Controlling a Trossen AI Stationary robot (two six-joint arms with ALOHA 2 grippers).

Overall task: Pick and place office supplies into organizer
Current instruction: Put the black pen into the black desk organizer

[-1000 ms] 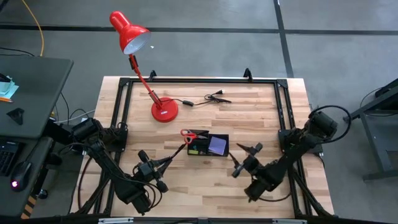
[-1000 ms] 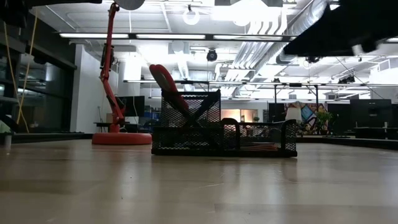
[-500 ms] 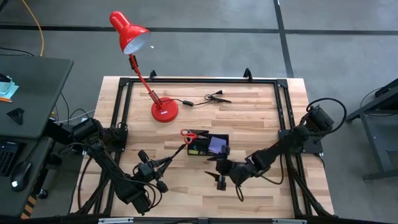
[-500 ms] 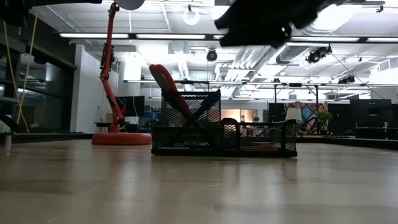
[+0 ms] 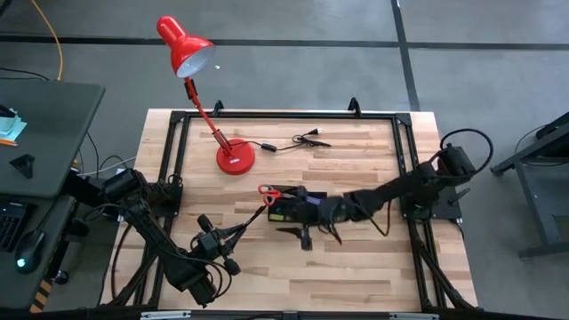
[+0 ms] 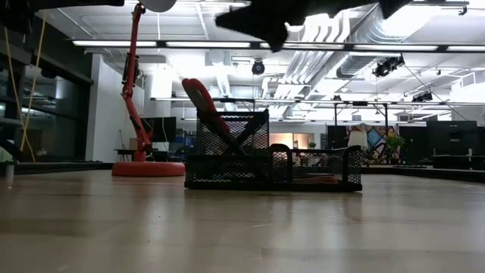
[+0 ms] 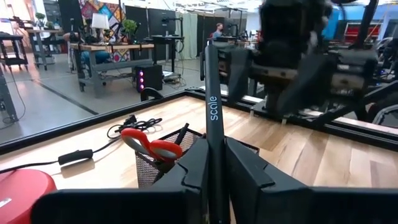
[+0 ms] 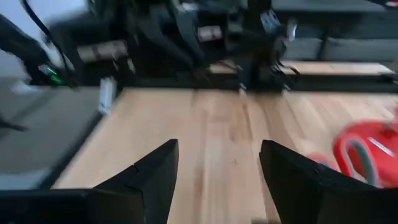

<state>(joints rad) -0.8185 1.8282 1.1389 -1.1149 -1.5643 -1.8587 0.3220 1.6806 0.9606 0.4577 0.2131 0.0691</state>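
Holding a thin black pen [image 7: 213,118] clamped roughly level between my left fingers [image 7: 245,171], left gripper [image 5: 213,242] low over the desk [image 5: 373,169], near the front-left of the organizer [image 5: 286,212]. Right gripper [image 5: 307,233] hangs just in front of the organizer, fingers [image 8: 149,171] apart, nothing between them. Red-handled scissors [image 5: 269,190] stand in the organizer's left compartment; purple pad [image 5: 311,203] lies in its right compartment.

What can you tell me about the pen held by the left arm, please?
The black pen is thin, looks like plastic and bears pale lettering on its barrel. It is clamped between the shut fingers of the left pincer, pointing toward the mesh organizer that holds the red-handled scissors. Its tip is not visible.
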